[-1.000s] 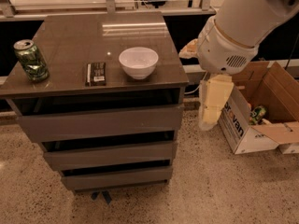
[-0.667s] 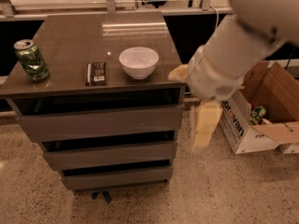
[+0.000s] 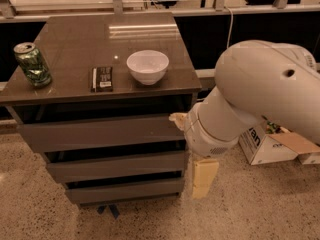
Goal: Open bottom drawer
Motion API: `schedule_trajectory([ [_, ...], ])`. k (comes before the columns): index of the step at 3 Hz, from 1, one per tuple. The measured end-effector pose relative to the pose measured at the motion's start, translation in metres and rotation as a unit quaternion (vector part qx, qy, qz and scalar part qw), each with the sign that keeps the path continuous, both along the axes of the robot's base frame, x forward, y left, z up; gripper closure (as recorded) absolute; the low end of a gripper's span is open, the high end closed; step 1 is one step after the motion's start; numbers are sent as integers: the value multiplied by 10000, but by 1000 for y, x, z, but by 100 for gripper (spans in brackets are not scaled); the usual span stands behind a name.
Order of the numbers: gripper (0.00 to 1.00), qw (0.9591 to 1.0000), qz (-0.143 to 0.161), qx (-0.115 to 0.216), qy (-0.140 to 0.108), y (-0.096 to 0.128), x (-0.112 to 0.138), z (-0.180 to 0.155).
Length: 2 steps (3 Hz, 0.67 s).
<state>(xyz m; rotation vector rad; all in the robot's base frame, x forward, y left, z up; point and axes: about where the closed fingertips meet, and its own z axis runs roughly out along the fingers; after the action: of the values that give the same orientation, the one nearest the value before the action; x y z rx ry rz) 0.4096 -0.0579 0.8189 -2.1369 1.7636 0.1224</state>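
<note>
The bottom drawer [image 3: 125,190] is the lowest, slimmest flat front of the grey-brown cabinet [image 3: 75,49], just above the speckled floor, and looks shut. The middle drawer front [image 3: 117,166] and the tallest top drawer front [image 3: 102,133] sit above it. My white arm [image 3: 250,99] reaches down at the cabinet's right side. My gripper [image 3: 204,178], cream-coloured, hangs beside the right end of the middle and bottom drawer fronts, close to the cabinet's corner.
On the cabinet top stand a green can [image 3: 32,64] at the left, a dark flat packet [image 3: 102,78] in the middle and a white bowl [image 3: 147,66]. An open cardboard box [image 3: 272,146] sits on the floor to the right.
My arm has swung left and down. The gripper has dropped from beside the top drawer to beside the lower drawers and come nearer the cabinet's right edge.
</note>
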Motion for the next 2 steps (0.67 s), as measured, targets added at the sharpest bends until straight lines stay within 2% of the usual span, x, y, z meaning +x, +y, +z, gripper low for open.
schedule_trajectory([
  [1, 0, 9994, -251, -230, 70, -7, -2, -5],
  [2, 0, 9969, -460, -643, -42, -26, -7, -41],
])
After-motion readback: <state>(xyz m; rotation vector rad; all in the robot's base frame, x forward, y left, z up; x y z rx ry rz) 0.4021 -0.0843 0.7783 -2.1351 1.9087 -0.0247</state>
